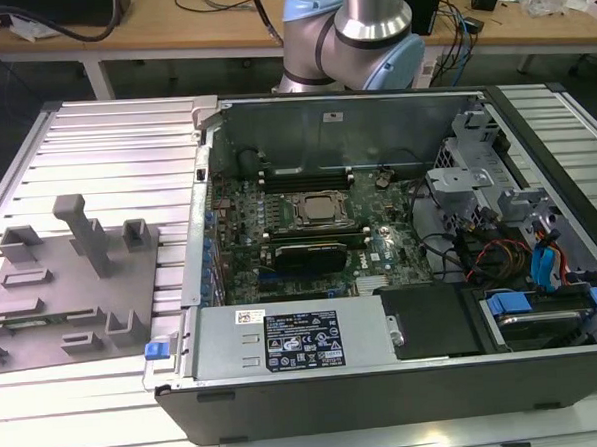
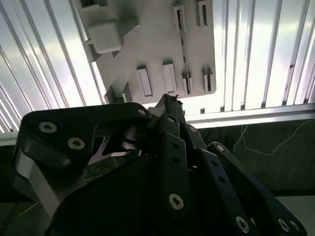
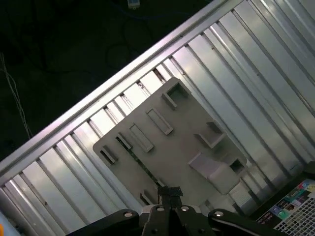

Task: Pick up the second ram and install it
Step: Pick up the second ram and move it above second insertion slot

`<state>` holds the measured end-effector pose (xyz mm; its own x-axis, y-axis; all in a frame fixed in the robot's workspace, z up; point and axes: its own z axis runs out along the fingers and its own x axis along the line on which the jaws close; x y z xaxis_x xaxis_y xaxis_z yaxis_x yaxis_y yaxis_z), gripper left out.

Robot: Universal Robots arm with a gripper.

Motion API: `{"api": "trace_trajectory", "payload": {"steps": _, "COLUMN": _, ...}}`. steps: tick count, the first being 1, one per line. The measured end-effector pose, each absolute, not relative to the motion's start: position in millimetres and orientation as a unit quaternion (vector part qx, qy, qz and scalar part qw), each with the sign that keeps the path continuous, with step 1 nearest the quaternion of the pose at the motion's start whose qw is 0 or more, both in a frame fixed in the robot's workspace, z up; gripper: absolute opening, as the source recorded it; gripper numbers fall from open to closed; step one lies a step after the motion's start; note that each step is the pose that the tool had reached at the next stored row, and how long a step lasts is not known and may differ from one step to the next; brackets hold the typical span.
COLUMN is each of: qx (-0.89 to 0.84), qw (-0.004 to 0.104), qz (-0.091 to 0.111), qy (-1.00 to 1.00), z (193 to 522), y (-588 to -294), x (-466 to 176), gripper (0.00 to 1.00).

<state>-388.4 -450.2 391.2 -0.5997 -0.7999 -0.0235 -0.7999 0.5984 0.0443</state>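
Ribbed alu table (image 1: 94, 144) is carrying a grey fixture plate (image 1: 51, 286) on the exterior view's left, w/ an open PC case (image 1: 367, 380) just beside it and the motherboard (image 1: 380, 249) lying exposed inside. Above the plate the gripper (image 2: 170, 102) (image 3: 170, 191) is hanging in both wrist views. Its jaws are sitting closed right together and are holding nothing that I can see. In both wrist views the second ram (image 3: 141, 166) (image 2: 184, 54) is sitting on the plate, apparently standing on edge in a row of small slotted blocks (image 2: 170, 78). The gripper tip is lining up approx over one end of that row and isn't touching it, as far as I can tell. Step in hand, my judgement: approach for the pick, nothing lifted yet. Doing it well means opening the jaws wider than the board's thickness before any descent and squaring the wrist to the stick. The grip should be landing on the flat faces approx mid-length, and the lift should be going straight up. A board this thin is prob. going to flex or bind in the blocks if it's pulled at an angle. Looks of the ram: long narrow strip, dark w/ a hint of green along the top edge, reading mostly as a thin line between grey blocks. Chips too small to make out.
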Motion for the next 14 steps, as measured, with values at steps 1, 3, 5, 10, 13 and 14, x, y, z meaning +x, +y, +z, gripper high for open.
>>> {"api": "trace_trajectory", "payload": {"steps": 1, "qx": -0.458, "qw": 0.000, "qz": 0.025, "qy": 0.889, "z": 391.2, "y": -450.2, "x": -388.4, "gripper": 0.11}}
{"api": "trace_trajectory", "payload": {"steps": 3, "qx": -0.478, "qw": 0.000, "qz": 0.025, "qy": 0.878, "z": 391.2, "y": -450.2, "x": -388.4, "gripper": 0.11}}
{"api": "trace_trajectory", "payload": {"steps": 5, "qx": -0.493, "qw": -0.001, "qz": 0.025, "qy": 0.870, "z": 391.2, "y": -450.2, "x": -388.4, "gripper": 0.11}}
{"api": "trace_trajectory", "payload": {"steps": 10, "qx": -0.528, "qw": -0.002, "qz": 0.025, "qy": 0.849, "z": 391.2, "y": -450.2, "x": -388.4, "gripper": 0.11}}
{"api": "trace_trajectory", "payload": {"steps": 13, "qx": -0.549, "qw": -0.002, "qz": 0.025, "qy": 0.835, "z": 391.2, "y": -450.2, "x": -388.4, "gripper": 0.11}}
{"api": "trace_trajectory", "payload": {"steps": 14, "qx": -0.557, "qw": -0.003, "qz": 0.025, "qy": 0.830, "z": 391.2, "y": -450.2, "x": -388.4, "gripper": 0.11}}
